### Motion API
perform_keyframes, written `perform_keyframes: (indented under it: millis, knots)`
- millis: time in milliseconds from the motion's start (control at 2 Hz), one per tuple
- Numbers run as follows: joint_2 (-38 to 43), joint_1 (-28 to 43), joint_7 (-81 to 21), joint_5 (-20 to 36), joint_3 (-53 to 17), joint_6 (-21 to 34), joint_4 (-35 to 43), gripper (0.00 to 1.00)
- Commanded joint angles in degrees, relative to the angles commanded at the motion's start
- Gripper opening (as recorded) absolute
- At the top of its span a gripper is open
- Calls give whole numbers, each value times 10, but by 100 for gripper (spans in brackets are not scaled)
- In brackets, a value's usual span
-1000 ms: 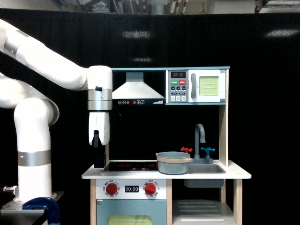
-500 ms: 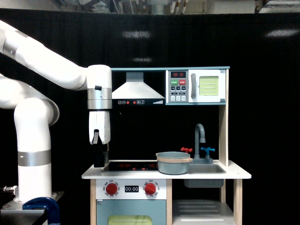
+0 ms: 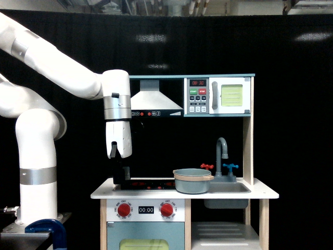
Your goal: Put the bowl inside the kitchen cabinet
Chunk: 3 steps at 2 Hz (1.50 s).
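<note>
The grey-blue bowl (image 3: 192,180) is seen resting beside the sink (image 3: 227,188). The gripper (image 3: 118,176) is down at the stovetop's (image 3: 145,184) left end; whether it is open cannot be told.

The gripper (image 3: 119,176) is dark against the black backdrop, so how its jaws stand cannot be told. The kitchen cabinet (image 3: 225,233) (bottom right) and the oven door (image 3: 145,238) are cut off by the lower edge.

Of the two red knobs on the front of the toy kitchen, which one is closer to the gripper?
The red knob on the exterior view's left: it sits almost directly below the gripper, while the other red knob lies further right, under the bowl.
</note>
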Motion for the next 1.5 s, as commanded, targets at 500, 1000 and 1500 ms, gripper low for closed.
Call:
perform_keyframes:
  millis: [500,1000,1500]
  knots:
    - [95,0,-17,-11,3,-89,56,100]
    - [138,19,85,90,0,-110,104,100]
    - [163,100,-7,177,-50,-169,118,100]
